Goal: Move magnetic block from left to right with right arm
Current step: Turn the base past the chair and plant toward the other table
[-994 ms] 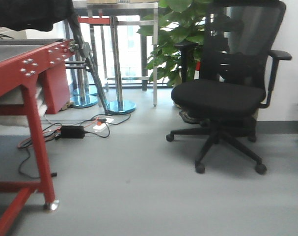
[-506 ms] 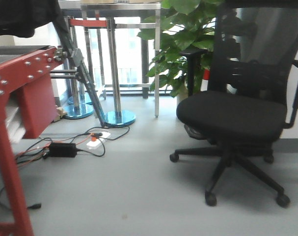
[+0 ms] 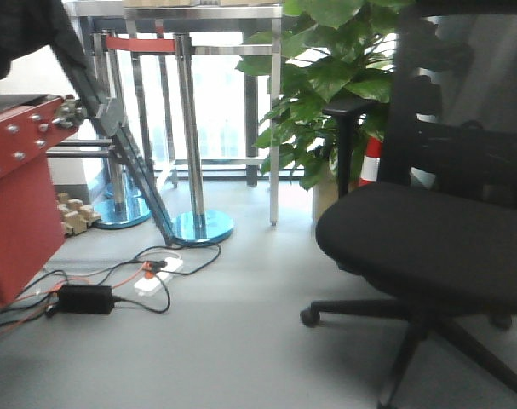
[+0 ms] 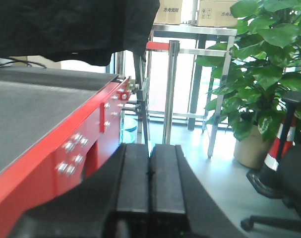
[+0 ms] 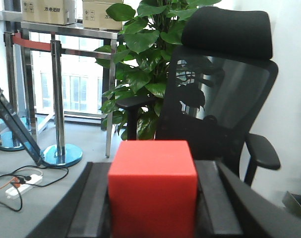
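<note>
Right pincer (image 5: 153, 213) grips the block (image 5: 152, 183) (left pincer (image 4: 150, 188) clenched, empty); I'd carry it level and lower gently rightward.

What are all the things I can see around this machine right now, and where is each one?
small red-orange cube: one, red-orange, clamped in the right gripper
black mesh office chair: one, black, on the floor to the right
green leafy potted plant: one, green, behind the chair by the window
brown cardboard boxes: two, brown, on top of a metal shelf at the back
chrome barrier posts: at least two, silver with a red belt, by the window
red metal table: one, red with a grey top, at the left
black power adapter: one, black, on the floor among cables
white power strip: one, white, on the floor beside the adapter
left gripper: one, black, shut and holding nothing
right gripper: one, black, shut on the cube
</note>
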Tool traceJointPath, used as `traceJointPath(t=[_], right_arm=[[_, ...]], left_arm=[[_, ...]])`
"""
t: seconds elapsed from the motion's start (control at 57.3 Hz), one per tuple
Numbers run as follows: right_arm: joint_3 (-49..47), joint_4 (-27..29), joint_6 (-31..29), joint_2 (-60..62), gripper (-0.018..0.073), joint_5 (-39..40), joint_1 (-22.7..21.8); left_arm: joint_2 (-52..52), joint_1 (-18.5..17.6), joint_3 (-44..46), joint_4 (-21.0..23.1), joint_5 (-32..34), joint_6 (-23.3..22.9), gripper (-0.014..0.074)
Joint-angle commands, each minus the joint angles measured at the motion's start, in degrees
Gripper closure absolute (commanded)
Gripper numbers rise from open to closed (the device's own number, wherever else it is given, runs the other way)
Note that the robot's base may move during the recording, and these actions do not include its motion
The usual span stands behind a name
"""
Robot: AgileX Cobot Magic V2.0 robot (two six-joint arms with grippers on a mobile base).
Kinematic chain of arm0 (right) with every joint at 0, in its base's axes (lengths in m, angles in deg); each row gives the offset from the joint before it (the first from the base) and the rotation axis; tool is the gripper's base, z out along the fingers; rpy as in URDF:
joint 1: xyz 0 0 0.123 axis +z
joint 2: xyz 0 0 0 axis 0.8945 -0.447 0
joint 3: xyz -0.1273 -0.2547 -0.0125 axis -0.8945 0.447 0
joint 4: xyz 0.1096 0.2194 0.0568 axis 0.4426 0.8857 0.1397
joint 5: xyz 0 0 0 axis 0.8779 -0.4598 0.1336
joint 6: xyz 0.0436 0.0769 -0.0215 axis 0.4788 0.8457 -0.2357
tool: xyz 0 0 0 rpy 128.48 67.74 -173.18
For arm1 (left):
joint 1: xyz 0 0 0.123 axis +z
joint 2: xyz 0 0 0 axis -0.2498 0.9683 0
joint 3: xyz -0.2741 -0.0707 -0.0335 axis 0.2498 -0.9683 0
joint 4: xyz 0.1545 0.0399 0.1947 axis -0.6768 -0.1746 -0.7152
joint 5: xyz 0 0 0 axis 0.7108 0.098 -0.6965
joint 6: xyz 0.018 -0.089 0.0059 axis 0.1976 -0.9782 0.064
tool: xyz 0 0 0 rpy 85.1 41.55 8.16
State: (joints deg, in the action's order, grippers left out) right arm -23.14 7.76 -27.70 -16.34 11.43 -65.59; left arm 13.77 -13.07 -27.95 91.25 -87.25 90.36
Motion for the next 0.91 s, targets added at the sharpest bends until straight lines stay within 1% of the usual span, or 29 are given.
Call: traceJointPath(t=[0.0,0.89], right_arm=[[-1.62,-0.8,-0.48,-0.59,0.0225,5.21,-0.45],[-1.62,-0.8,-0.48,-0.59,0.0225,5.21,-0.45]], left_arm=[[-0.47,-0.44,-0.44,0.27,4.95,0.01,0.0722],[-0.47,-0.44,-0.44,0.27,4.95,0.01,0.0722]])
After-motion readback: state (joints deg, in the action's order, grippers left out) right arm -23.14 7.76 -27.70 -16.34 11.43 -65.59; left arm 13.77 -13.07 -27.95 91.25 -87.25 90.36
